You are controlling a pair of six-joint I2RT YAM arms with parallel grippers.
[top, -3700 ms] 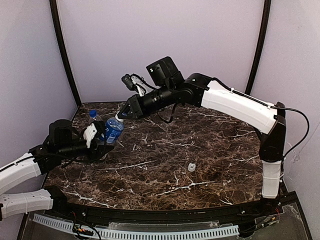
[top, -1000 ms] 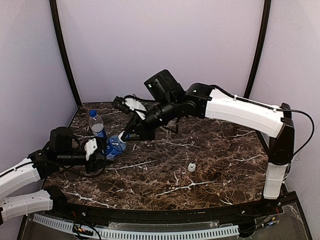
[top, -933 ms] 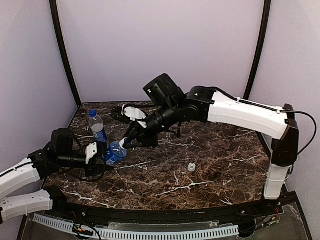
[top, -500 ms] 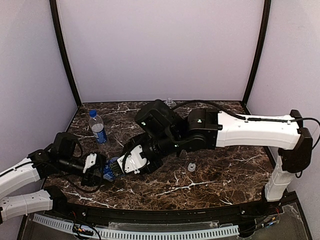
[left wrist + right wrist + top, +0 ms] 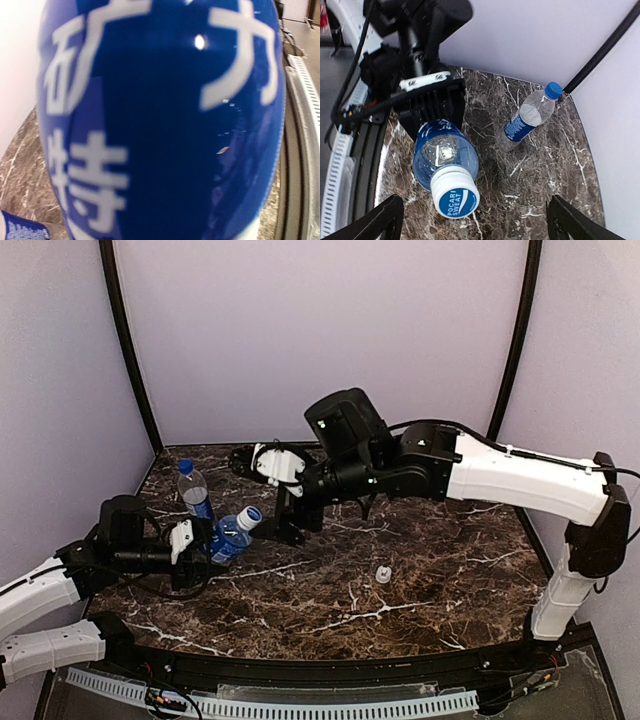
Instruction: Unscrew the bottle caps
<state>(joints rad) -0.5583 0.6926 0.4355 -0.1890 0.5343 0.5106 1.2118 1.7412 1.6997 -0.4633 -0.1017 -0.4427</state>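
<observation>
**Left arm.** The left pincer [image 5: 203, 539] is clamping the labelled bottle [image 5: 230, 537] around its body, near the left edge of the worktop [image 5: 430, 540]. It is holding the bottle tilted, with the neck pointing toward the right arm. In my judgement this grip is presenting the cap to the other arm and bracing the body so that it cannot turn. The blue label [image 5: 160, 125] is filling the left wrist view, so nothing further is readable there.

**Cap in hand.** The white-and-blue cap [image 5: 454, 197] is sitting on the neck of the held bottle. Whether it is loosened cannot be told.

**Right arm.** The right pincer [image 5: 475, 220] is hovering with its fingers [image 5: 377, 218] wide apart. It is gripping nothing and is looking down the bottle's axis. The cap is lying between the fingers but is not being touched. The alignment suggests a twist is being prepared.

**Other items.**
- A second bottle [image 5: 524, 123] is standing upright toward the far left corner. It is near the held bottle but apart from it, and its dark blue cap [image 5: 552, 90] is on.
- A small pale knobbed piece is lying loose toward the near edge, right of centre. It appears to be from neither bottle.

**Risk.** The smooth bottle may be slipping in the clamp once torque is applied.
</observation>
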